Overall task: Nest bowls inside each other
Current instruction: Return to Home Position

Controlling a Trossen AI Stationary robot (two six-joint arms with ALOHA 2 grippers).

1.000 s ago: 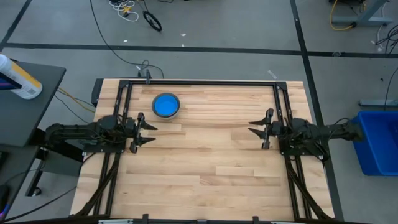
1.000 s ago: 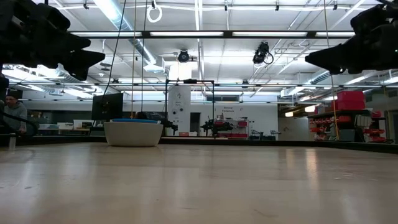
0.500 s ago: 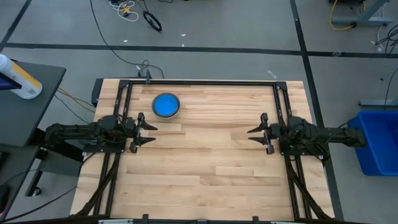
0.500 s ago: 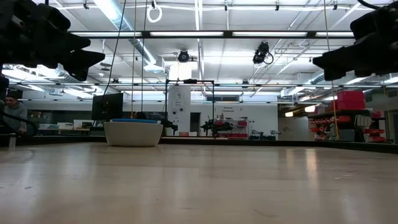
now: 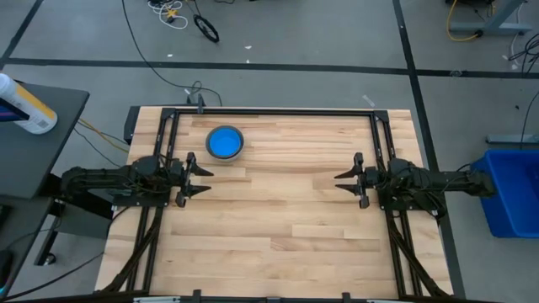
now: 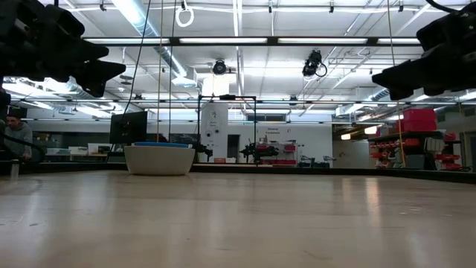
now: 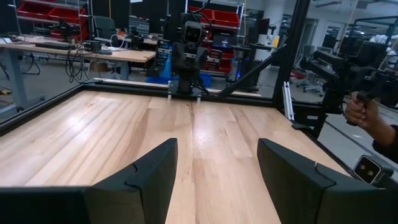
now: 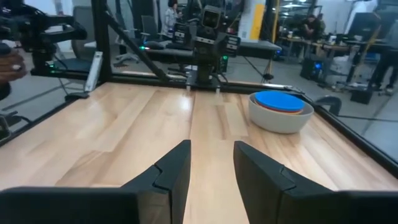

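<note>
The bowls (image 5: 225, 142) stand nested in one stack at the table's far left. A grey bowl (image 8: 281, 119) is outermost, a light blue one (image 8: 278, 99) lies on top, and red and yellow rims show between them. The grey bowl's base rests on the wood (image 6: 159, 159). My left gripper (image 5: 208, 182) hovers level at the left side, near the stack's near side, open with nothing between its fingers (image 7: 216, 152). My right gripper (image 5: 338, 182) hovers level at the right side, open with a narrower gap and nothing in it (image 8: 212, 152).
A black frame rail (image 5: 269, 112) runs along the far edge and both sides of the table. A blue bin (image 5: 510, 190) stands off the right edge. A black side table with a bottle (image 5: 25, 105) stands at the left. A person's hand (image 7: 358, 109) shows beyond the table.
My right gripper has swung a little toward the table's near edge and turned at the wrist, so that it points straight across the table. The bowls and my left gripper have kept still.
</note>
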